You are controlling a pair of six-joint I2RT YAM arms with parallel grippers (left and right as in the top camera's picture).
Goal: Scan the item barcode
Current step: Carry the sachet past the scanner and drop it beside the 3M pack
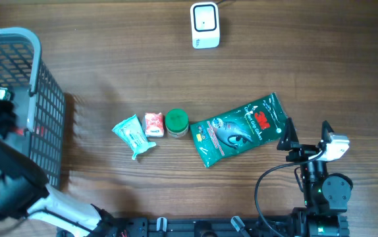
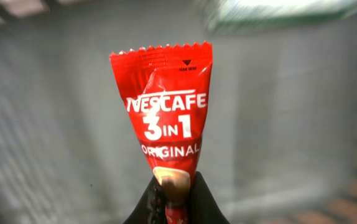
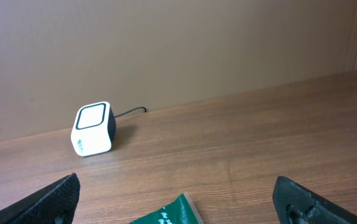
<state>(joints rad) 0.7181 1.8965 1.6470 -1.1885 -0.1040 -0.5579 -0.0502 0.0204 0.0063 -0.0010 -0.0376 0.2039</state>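
A red Nescafe 3 in 1 sachet [image 2: 166,118] stands upright in the left wrist view. My left gripper [image 2: 175,200] is shut on its lower end, inside the grey basket [image 1: 34,52]. No barcode shows on the side of the sachet facing the camera. In the overhead view my left arm [image 1: 4,181] reaches into that basket at the far left. The white barcode scanner [image 1: 205,25] [image 3: 92,129] sits at the back of the table. My right gripper [image 1: 305,135] [image 3: 175,190] stands open at the front right, beside a green 3M pack [image 1: 242,128], holding nothing.
On the wooden table, in a row, lie a teal wipes pack [image 1: 134,135], a small red-and-white packet [image 1: 153,124] and a green-lidded jar [image 1: 176,123]. A corner of the green 3M pack [image 3: 175,213] lies on the table beside my right fingers. The scanner's cable runs off the back edge.
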